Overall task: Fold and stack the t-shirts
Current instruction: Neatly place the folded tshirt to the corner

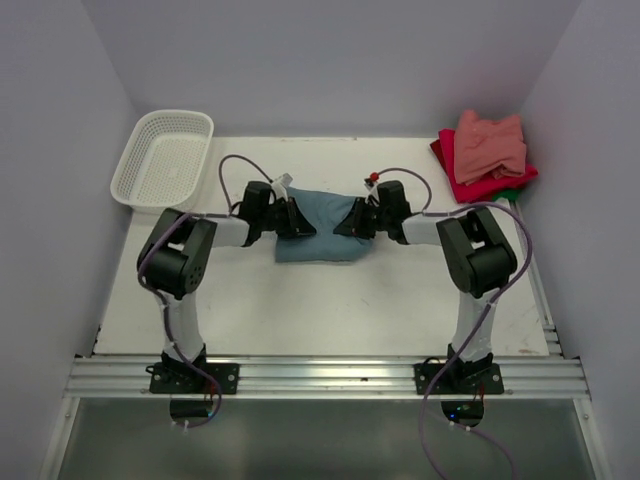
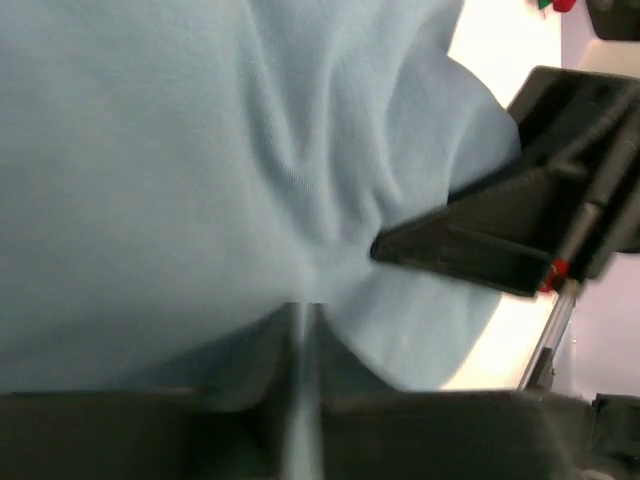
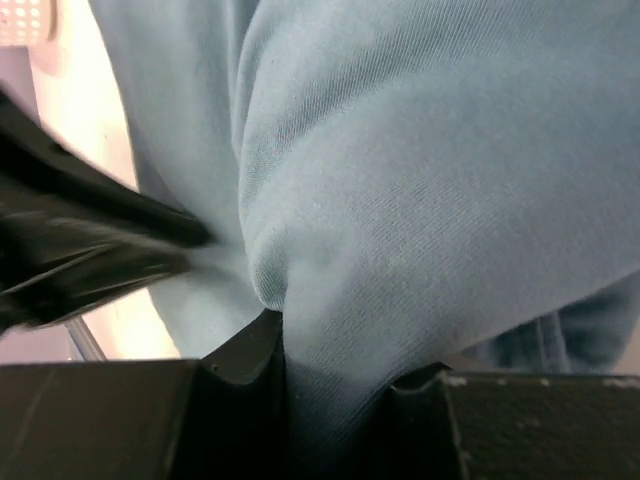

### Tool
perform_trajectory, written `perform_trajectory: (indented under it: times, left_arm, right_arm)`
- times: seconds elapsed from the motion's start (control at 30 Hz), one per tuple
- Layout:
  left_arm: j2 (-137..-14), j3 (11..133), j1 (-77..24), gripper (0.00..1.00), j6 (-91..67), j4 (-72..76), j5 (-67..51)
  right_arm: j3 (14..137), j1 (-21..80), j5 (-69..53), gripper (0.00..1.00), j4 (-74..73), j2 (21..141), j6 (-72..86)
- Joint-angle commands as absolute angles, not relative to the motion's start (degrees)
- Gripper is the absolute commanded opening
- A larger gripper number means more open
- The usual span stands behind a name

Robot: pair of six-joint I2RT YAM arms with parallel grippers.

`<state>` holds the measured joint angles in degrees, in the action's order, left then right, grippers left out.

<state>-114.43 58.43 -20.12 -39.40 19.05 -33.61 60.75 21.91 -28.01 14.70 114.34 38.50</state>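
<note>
The teal-blue shirt (image 1: 322,238) is lying bunched at the middle of the desk (image 1: 300,300), its long axis running from 9 o'clock to 3 o'clock in the top view. The left fingers (image 1: 298,221) are opening at its 9 o'clock end and the right fingers (image 1: 352,222) are gripping its 3 o'clock end, facing each other across the cloth. The right wrist view shows its pair pressed onto a gathered ridge of fabric, so the right arm is pinching the shirt, not hovering over it.

The folded stack (image 1: 488,150), salmon-pink over red with a sliver of green, is sitting well apart at about 2 o'clock from the shirt, at the desk's far right corner. The right arm is nearer to it. The basket (image 1: 165,158) is waiting at 10 o'clock. The shirt is looking crumpled, not yet flat, and I judge the next move to be the left fingers letting go while the right ones hold on.
</note>
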Motion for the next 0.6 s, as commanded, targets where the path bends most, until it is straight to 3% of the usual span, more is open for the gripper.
perform_trajectory:
  times: [0.0,0.1,0.2,0.33,0.57]
  left_arm:
    - [-101.2,57.2,-18.2,0.31,-37.1,16.6,-30.9]
    - [-87.7,57.1,-16.6,0.64,-37.7,12.1,-25.9]
    - [-78.7,55.6,-16.3,0.80,-38.5,10.6,-23.5]
    - [-72.1,49.6,-16.3,0.83,-40.5,10.9,-24.6]
    - [-69.1,39.8,-16.3,0.82,-38.7,8.9,-28.7]
  right_arm:
    - [59.4,18.1,-29.3,0.00,12.7,106.8,40.1]
    - [59.7,13.6,-28.1,0.00,16.2,102.9,43.1]
    - [60.7,10.5,-26.9,0.00,20.5,100.9,47.5]
    - [65.5,5.8,-22.9,0.00,26.2,101.1,51.3]
    - [72.0,1.0,-3.9,0.00,37.9,103.0,53.7]
